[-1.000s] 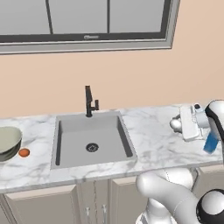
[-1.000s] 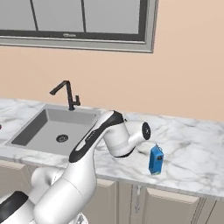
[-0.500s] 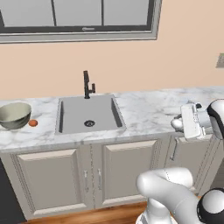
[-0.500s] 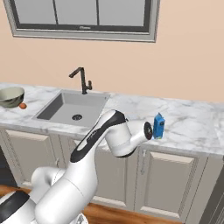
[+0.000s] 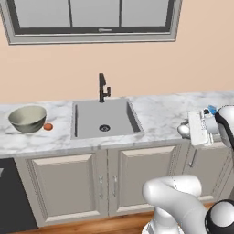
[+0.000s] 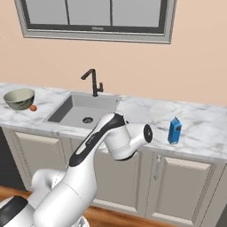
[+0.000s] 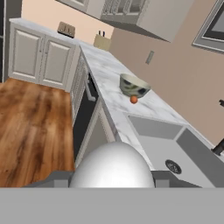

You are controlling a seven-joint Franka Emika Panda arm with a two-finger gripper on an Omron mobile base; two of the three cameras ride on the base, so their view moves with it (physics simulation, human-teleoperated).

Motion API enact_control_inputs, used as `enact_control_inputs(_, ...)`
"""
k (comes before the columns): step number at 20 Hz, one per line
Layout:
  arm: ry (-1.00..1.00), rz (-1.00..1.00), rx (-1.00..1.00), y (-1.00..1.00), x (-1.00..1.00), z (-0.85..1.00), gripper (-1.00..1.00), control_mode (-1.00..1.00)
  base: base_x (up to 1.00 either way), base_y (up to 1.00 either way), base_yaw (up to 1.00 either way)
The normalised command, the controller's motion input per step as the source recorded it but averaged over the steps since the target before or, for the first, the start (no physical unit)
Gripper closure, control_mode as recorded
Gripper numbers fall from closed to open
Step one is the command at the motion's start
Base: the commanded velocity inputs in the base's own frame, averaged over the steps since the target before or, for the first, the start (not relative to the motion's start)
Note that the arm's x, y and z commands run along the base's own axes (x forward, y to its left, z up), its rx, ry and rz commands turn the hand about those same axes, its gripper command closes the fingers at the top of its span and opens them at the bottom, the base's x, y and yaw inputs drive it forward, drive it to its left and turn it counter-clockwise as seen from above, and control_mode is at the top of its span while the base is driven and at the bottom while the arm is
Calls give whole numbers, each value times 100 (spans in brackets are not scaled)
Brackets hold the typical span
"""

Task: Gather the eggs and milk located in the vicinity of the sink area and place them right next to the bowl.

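Observation:
My gripper (image 5: 185, 130) hangs over the counter's front edge right of the sink area (image 5: 104, 119), shut on the white egg (image 7: 112, 165). In the hand view that egg bulges between the two fingertips. The orange-brown egg (image 5: 48, 126) lies on the counter just right of the bowl (image 5: 27, 119), far left. Both also show in the right base view, the bowl (image 6: 19, 98) with the orange-brown egg (image 6: 33, 107) beside it. The blue milk (image 6: 174, 131) stands upright on the counter right of the sink area (image 6: 84, 111), behind my hand.
A slim black faucet (image 5: 103, 87) rises behind the basin. Beige cabinet doors (image 5: 103, 183) run under the marble counter (image 5: 155, 112), above a wooden floor (image 7: 35, 131). A window (image 5: 91, 18) sits above the sink. A dark appliance front (image 5: 11, 196) stands at lower left.
The whole picture has shifted: the base has backed away from the counter, so cabinets and floor came into view. My gripper has stayed shut on the white egg.

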Motion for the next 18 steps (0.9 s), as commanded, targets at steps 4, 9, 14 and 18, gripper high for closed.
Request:
enact_control_inputs(4,0,0,0,0,0,0,100,100,2,100,0)
enact_control_inputs(9,0,0,0,0,0,0,100,100,-13,100,0)
enact_control_inputs(14,0,0,0,0,0,0,100,100,9,100,-23)
enact_control_inputs(18,0,0,0,0,0,0,100,100,49,100,-33)
